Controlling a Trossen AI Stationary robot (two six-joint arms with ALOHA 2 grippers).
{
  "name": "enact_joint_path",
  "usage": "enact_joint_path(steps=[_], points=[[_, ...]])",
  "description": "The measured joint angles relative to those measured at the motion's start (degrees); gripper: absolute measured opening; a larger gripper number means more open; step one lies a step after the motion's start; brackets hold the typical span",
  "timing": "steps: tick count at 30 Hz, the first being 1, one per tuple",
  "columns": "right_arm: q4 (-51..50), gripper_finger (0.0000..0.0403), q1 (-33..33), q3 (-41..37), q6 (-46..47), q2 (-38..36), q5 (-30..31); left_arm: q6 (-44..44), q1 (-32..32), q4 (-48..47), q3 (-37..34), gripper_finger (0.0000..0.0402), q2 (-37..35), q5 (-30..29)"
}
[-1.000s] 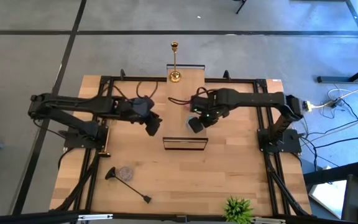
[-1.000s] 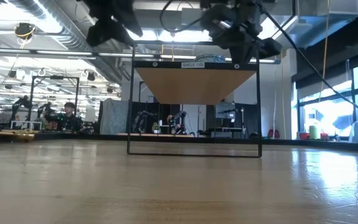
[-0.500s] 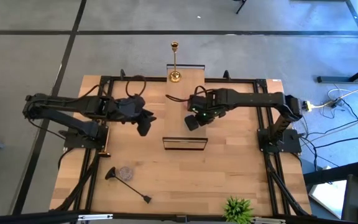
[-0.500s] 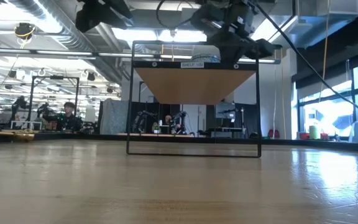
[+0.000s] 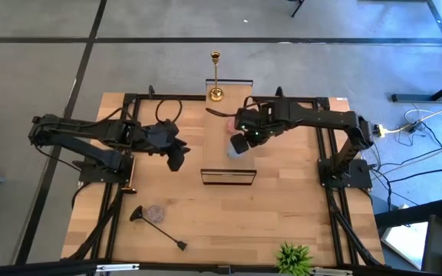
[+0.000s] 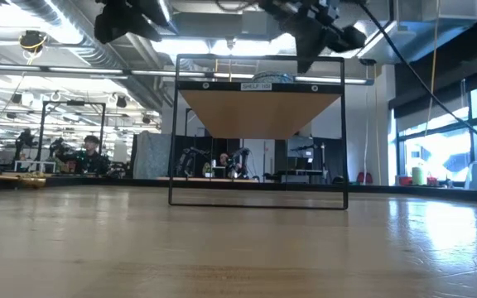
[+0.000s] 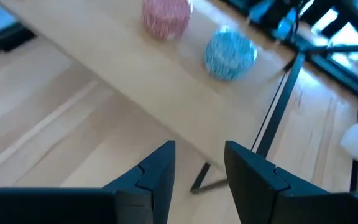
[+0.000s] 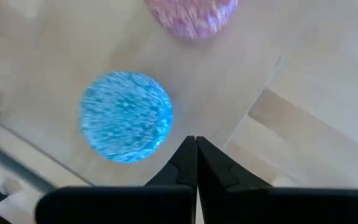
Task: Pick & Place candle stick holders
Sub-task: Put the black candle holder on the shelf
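Matt pale wood table (image 5: 282, 222); shiny gold metal candlestick (image 5: 216, 77); matt black metal shelf frame (image 6: 257, 132); blue (image 8: 126, 116) and pink (image 8: 191, 15) rough-textured balls.

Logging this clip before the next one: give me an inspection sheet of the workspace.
Surface: wooden table, black frame rails.
Job's things: gold candlestick upright at the far edge; black candlestick lying near the front.
Clutter: shelf, blue ball, pink ball, potted plant.
Claws: left claw open, empty; right claw shut, empty, above the balls.
Cables: loops on the left arm; cords on the floor.
Surroundings: person seated far back.
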Motion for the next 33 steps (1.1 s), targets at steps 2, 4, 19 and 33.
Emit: enact_joint_path(steps=[2, 4, 19, 33], points=[[-1.0, 0.0000, 0.6, 2.4, -1.2, 0.0, 0.2, 0.0, 0.0, -3.2, 0.0, 0.0134, -0.4, 2.2], [-2.0, 0.0000, 1.8, 4.8, -2.6, 0.0, 0.2, -0.5, 0.0, -6.5, 0.0, 0.0134, -0.9, 5.0], [-8.6, 0.0027, 18.2, 12.4, 3.7, 0.0, -5.9, -17.8, -1.3, -37.4, 0.0, 0.0143, -3.1, 7.2], [-9.1, 0.0112, 31.5, 12.4, 15.7, 0.0, -4.1, -14.3, 6.6, -42.6, -0.8, 0.0190, -2.9, 8.1]])
